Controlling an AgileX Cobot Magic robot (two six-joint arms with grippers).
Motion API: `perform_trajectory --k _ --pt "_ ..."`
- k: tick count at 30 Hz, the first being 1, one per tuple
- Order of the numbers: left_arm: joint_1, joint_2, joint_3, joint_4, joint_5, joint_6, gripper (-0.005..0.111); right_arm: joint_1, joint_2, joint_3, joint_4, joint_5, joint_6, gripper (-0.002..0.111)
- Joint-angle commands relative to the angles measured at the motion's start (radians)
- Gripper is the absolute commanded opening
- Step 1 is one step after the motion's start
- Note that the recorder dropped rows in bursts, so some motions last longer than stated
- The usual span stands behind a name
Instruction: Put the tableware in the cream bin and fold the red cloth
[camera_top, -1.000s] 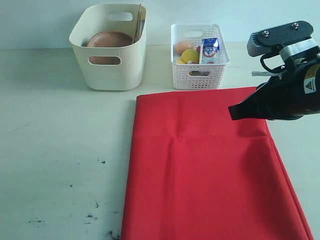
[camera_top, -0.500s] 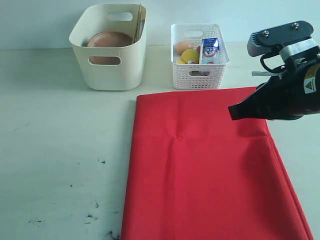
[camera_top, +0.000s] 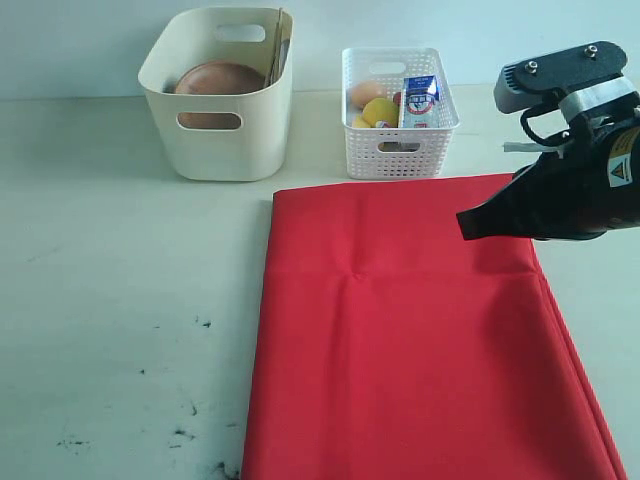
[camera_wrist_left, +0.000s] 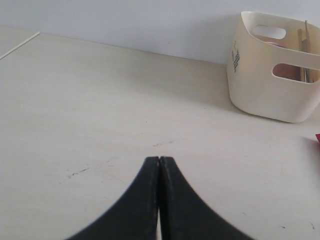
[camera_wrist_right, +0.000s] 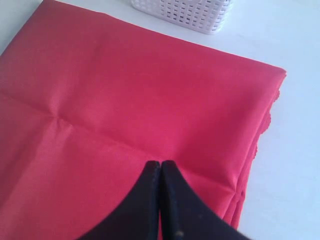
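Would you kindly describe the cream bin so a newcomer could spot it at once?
Start from the big red cloth spread on the table; two containers stand past its far edge. The cream bin is the left one in the exterior view. Unlike the small white lattice basket beside it, it is taller and smooth-walled, with oval handle cut-outs and a brown plate inside.

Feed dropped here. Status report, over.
Left end effector shut, empty; right end effector shut over red cloth. Cloth flat, in layers. Brown plate in cream bin. Nothing on cloth.
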Motion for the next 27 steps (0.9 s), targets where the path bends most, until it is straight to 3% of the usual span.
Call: perform_trajectory --k 1,19,27 --pt "-0.006 -0.006 0.003 0.0 -0.004 -0.007 0.0 0.002 0.001 -0.002 -0.003 -0.012 -0.001 0.0" --pt "-0.006 -0.006 0.003 0.0 -0.004 -0.007 0.0 0.002 0.051 -0.013 0.081 -0.111 0.049 0.0" --pt "-0.006 -0.006 0.003 0.0 -0.004 -0.007 0.0 0.002 0.244 -0.105 0.339 -0.003 -0.259 0.0"
